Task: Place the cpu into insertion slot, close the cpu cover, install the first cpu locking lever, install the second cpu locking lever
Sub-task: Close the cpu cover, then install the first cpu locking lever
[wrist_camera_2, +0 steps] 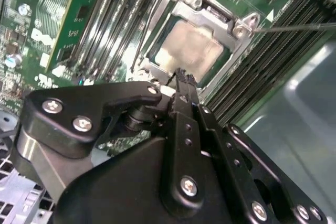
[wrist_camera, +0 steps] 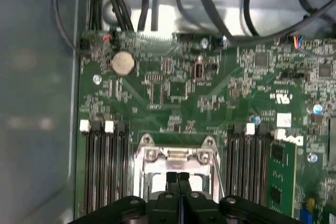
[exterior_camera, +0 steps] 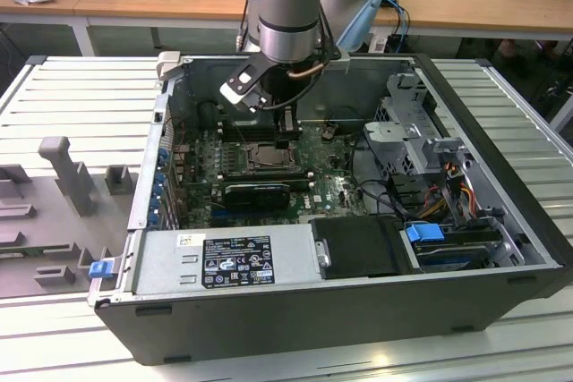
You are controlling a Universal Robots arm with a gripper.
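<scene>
Pressed together on nothing, the fingers of the gripper (wrist_camera_2: 181, 77) are held just over the insertion slot (wrist_camera_2: 148, 61), whose near edge is hidden by them. The cpu (wrist_camera_2: 191, 48) is seated inside, framed by the lowered cpu cover (wrist_camera_2: 197, 11); a thin metal lever (wrist_camera_2: 299, 26) is cut off at the side.

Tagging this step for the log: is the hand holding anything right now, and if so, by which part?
Nothing. The hand is shut and empty, its tip near the edge of the cpu, which lies seated in the board.
</scene>
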